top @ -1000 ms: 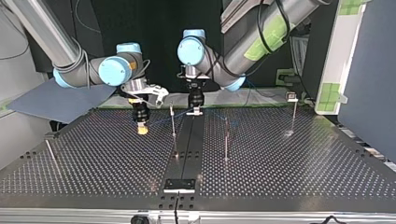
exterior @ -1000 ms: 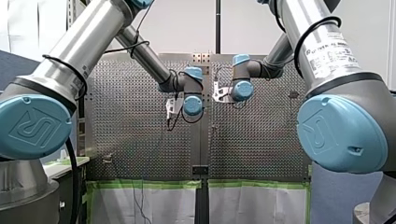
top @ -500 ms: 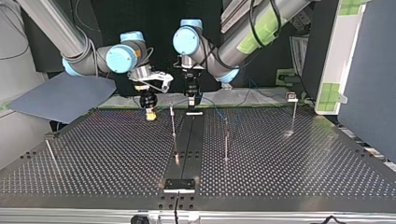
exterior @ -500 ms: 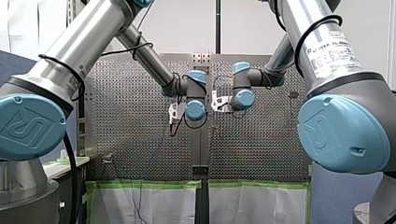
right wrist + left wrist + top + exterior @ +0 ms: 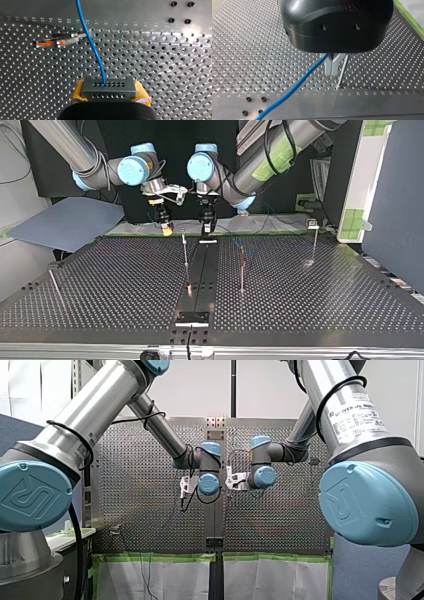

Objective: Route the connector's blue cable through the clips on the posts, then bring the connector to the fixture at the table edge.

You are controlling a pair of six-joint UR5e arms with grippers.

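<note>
- The grey perforated block connector [image 5: 109, 87] sits clamped between the yellow pads of your right gripper [image 5: 110, 93], over the perforated metal table [image 5: 162, 62].
- Its thin blue cable [image 5: 294, 87] runs into your left gripper [image 5: 332, 67], grey fingers pinched together around it, just beside a slim metal post [image 5: 342, 71].
- Hold the cable lightly taut while easing it sideways into the post's clip.

- Front view: bright, even light; pale wall [image 5: 200, 390] fills upper frame.
- Top view: dimmer, black bkgd; overhead glints on desk [image 5: 105, 285], centre frame.
- Wrist views: blue cable [image 5: 294, 87] sharp; some glare on desk.
</note>
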